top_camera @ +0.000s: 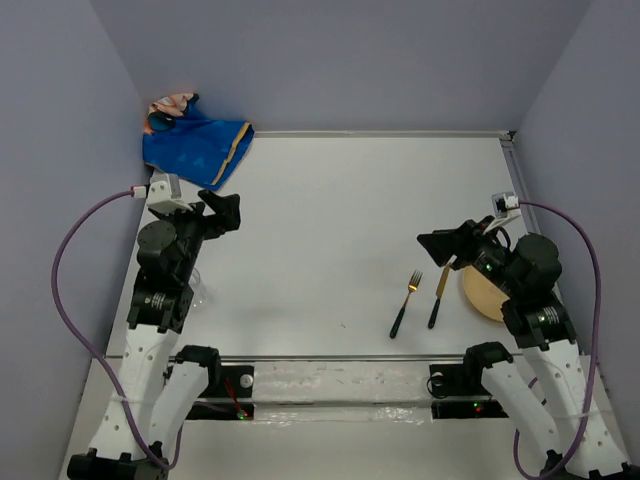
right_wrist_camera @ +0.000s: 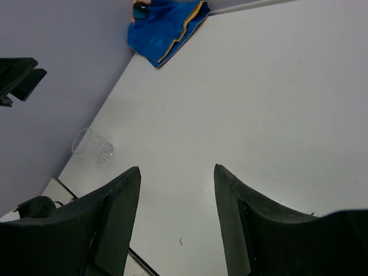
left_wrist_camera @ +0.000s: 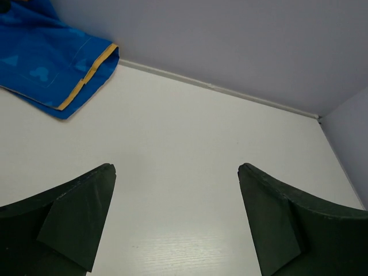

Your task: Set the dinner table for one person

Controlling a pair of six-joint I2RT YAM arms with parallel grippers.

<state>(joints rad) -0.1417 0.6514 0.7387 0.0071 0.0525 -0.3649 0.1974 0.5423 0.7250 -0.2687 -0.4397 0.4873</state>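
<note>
Top external: high behind the arms, looking down over the table (top_camera: 330,220).
Left wrist: behind left hand (left_wrist_camera: 175,169), facing forward.
Right wrist: behind right hand (right_wrist_camera: 177,169), facing across.
Shared: blue cloth (left_wrist_camera: 46,63) beyond both hands.

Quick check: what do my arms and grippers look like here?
The left arm and right arm have white lower links, black upper joints. The left gripper and right gripper have matte black wedge-shaped fingers. A purple cable loops to each wrist.

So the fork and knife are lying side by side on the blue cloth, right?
Not quite. The fork and knife do lie side by side, but on the bare white table; the blue cloth sits in the far left corner. The top external view shows it.
</note>
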